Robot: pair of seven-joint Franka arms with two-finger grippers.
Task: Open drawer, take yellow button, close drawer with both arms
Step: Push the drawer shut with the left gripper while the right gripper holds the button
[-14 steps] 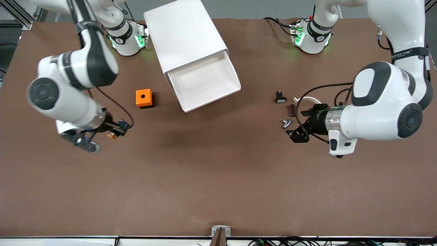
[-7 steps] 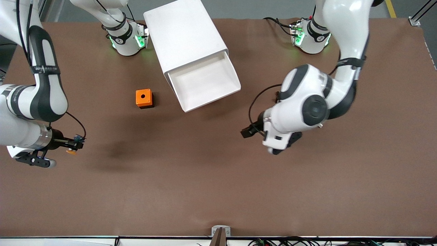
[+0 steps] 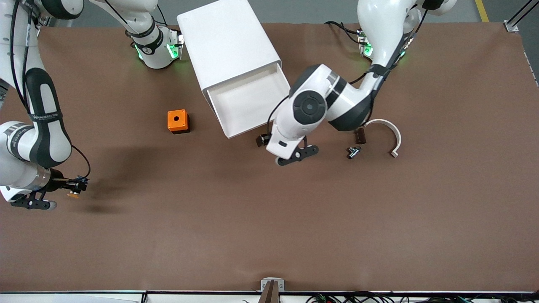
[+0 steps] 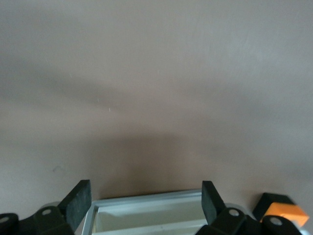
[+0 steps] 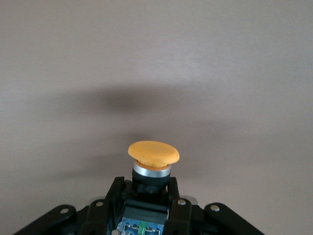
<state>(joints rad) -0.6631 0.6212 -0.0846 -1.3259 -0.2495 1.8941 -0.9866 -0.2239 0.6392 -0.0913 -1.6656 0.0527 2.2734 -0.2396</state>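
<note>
In the front view, the white cabinet [image 3: 229, 46] is seen standing at the upper middle of the frame, with the drawer [image 3: 252, 101] pulled out toward the lower right and lying open. The orange box [image 3: 177, 121] is placed on the brown table [image 3: 269, 227] just beside the cabinet, toward the right arm's end. The right gripper [image 3: 72, 188] is being held low over the table at the frame's lower left edge, and the button [image 3: 75, 194] is being gripped between its fingers, the orange cap pointing outward. The left gripper [image 3: 262, 140] is being held at the middle of the frame, close to the drawer's front corner; whether it touches the drawer cannot be told from here. A white curved piece [image 3: 389, 131], a small dark brown block [image 3: 359, 135] and a small metal part [image 3: 353, 151] are seen lying at the right of the frame.

In the left wrist view, the left gripper [image 4: 144, 200] is shown with its fingers [image 4: 78, 201] spread wide, and the drawer's white rim [image 4: 146, 211] is lying between them at the bottom of the frame. An orange shape, probably the box [image 4: 284, 214], is glimpsed at the lower right corner.

In the right wrist view, the button [image 5: 153, 161] is being clamped upright in the right gripper [image 5: 146, 196] at the lower middle, with bare table above it.
</note>
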